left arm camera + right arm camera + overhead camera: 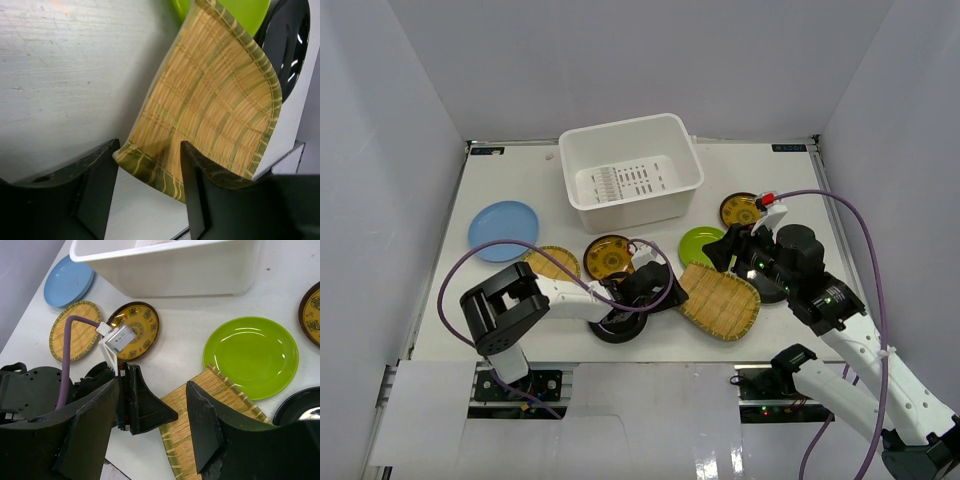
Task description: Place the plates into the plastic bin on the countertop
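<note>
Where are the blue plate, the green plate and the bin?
light blue plate [503,230], top external view, centre
lime green plate [250,356], right wrist view, centre
plastic bin [635,212], top external view, front wall

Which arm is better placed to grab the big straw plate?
Left, probably: the left tool, open, straddles an edge of the big straw plate, while the right tool hangs open above it.

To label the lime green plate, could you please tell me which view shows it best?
Right wrist: the lime green plate lies large, almost whole. Top external shows it small, partly hidden; left wrist only a sliver.
</note>
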